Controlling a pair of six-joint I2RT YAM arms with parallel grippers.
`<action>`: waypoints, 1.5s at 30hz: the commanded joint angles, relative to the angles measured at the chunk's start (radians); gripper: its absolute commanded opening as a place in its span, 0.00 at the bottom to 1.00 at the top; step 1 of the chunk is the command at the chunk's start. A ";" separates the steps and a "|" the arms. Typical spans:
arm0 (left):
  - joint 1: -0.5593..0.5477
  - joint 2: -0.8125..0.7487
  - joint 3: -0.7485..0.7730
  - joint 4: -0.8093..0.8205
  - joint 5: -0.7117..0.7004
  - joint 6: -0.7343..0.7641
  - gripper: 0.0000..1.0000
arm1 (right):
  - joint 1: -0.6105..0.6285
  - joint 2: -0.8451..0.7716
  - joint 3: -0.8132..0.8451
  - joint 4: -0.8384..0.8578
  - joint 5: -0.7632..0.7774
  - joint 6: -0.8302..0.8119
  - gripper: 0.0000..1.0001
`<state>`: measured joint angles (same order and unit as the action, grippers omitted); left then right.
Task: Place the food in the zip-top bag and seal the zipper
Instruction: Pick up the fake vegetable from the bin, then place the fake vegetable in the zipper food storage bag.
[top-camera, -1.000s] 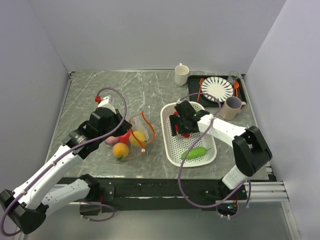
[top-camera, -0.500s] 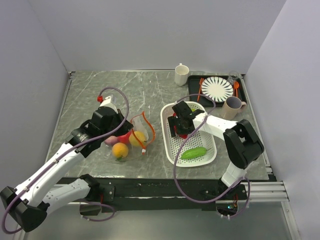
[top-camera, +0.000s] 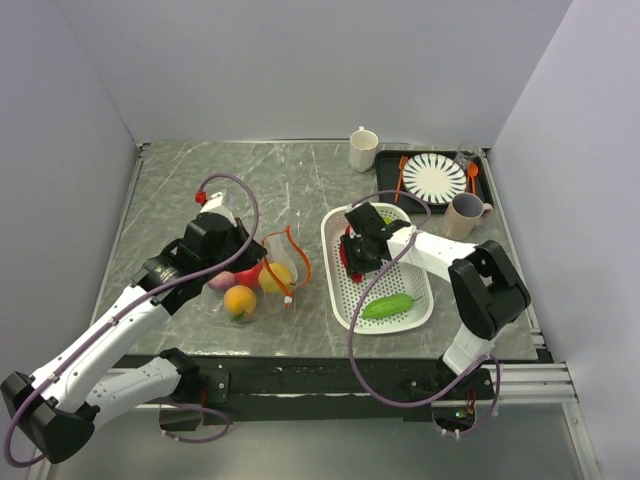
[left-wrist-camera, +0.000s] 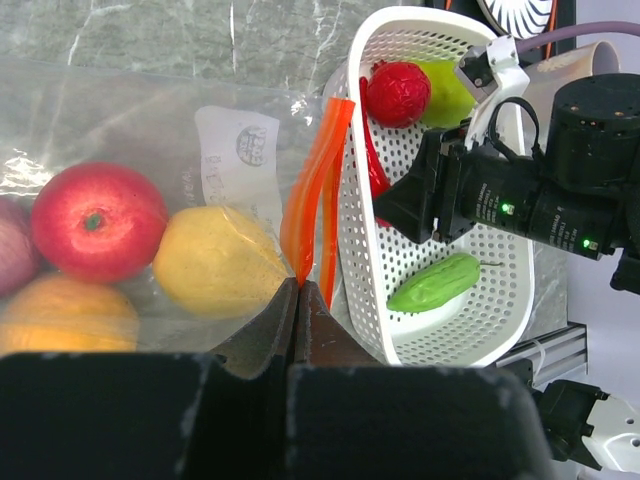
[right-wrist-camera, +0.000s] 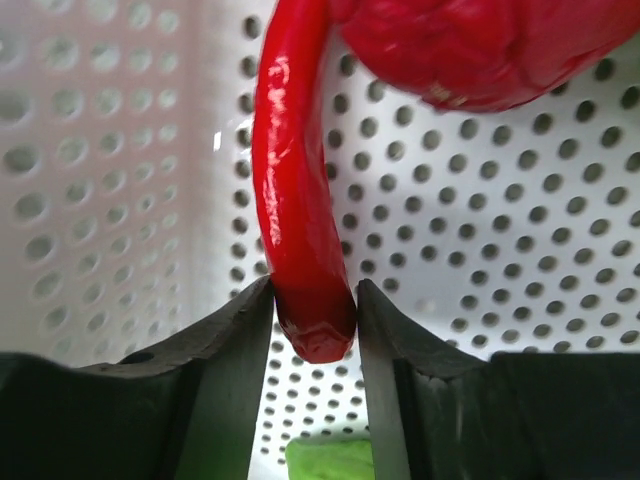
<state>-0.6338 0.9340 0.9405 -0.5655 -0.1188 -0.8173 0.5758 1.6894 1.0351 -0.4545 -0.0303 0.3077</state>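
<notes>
The clear zip-top bag (top-camera: 250, 288) lies left of centre and holds a red tomato (left-wrist-camera: 98, 225), a yellow fruit (left-wrist-camera: 220, 262), an orange and a purple onion (left-wrist-camera: 8, 245). My left gripper (top-camera: 262, 262) is shut on the bag's orange-red zipper (left-wrist-camera: 318, 180) at the mouth edge (left-wrist-camera: 298, 285). My right gripper (top-camera: 355, 250) is down in the white basket (top-camera: 327, 262), closing on the end of the red chilli (right-wrist-camera: 295, 200). A red fruit (left-wrist-camera: 397, 93), a green fruit (left-wrist-camera: 447, 90) and the green cucumber (top-camera: 387, 305) lie in the basket. The slider is visible.
A white mug (top-camera: 363, 149) stands at the back. A black tray (top-camera: 388, 190) at the back right holds a striped plate (top-camera: 435, 178) and orange cutlery. A beige mug (top-camera: 462, 215) stands right of the basket. Grey walls close the table's sides.
My right arm has folded in and its gripper has moved a little left and down in the basket onto the chilli. My left gripper still holds the zipper edge, barely shifted.
</notes>
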 joint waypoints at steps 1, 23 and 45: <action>-0.003 -0.024 0.011 0.029 0.002 -0.002 0.01 | -0.005 -0.076 -0.010 0.022 -0.063 -0.012 0.42; -0.003 -0.008 -0.003 0.052 0.022 -0.005 0.01 | 0.015 -0.461 0.042 -0.056 -0.508 -0.077 0.08; -0.003 -0.001 -0.008 0.070 0.068 0.007 0.01 | 0.200 -0.389 0.103 -0.248 -0.649 -0.279 0.12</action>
<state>-0.6338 0.9314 0.9360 -0.5571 -0.0971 -0.8288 0.7643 1.2667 1.0817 -0.7086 -0.6815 0.0505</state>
